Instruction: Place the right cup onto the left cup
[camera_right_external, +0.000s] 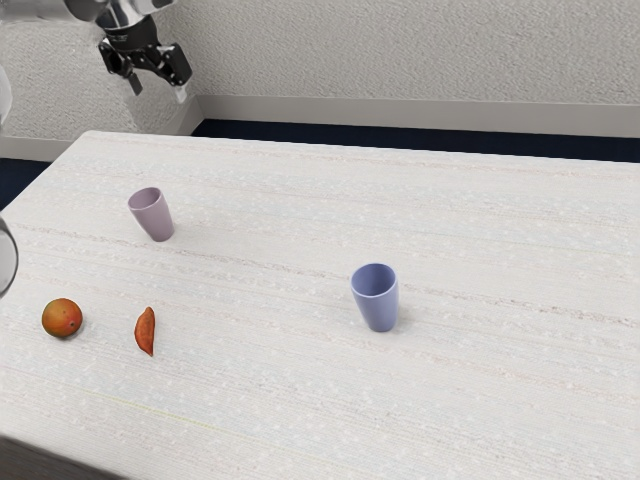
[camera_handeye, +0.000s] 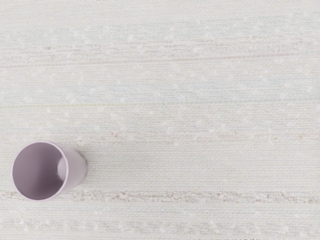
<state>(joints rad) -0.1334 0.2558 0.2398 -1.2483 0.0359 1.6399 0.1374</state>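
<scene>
- Blue cup (camera_right_external: 378, 300): upright, mouth up, well apart from its mate; by the exterior view's sides, you probably had this as the right cup, to be moved.
- Mauve cup (camera_right_external: 153, 217): upright, mouth up, likely your receiving piece.
- Pincer (camera_right_external: 159, 91): raised, empty, its fingers apart.
- Handling, step in hand: you needed to carry the pincer high across to the blue cup, centre over its rim, descend straight and grip gently; a slanted descent could have tipped it.
- Handling, later: you did best to keep the cup level and its narrow base centred over the mauve mouth.
- Tabletop (camera_right_external: 260, 410): pale, streaked; round fruit (camera_right_external: 62, 318) and red-orange pod (camera_right_external: 145, 331) near its exterior-view left.
- Obscured: you could not make out the blue cup's inner floor; the arm (camera_right_external: 50, 9) and a pale rounded shape (camera_right_external: 6, 258) were cut off.
</scene>
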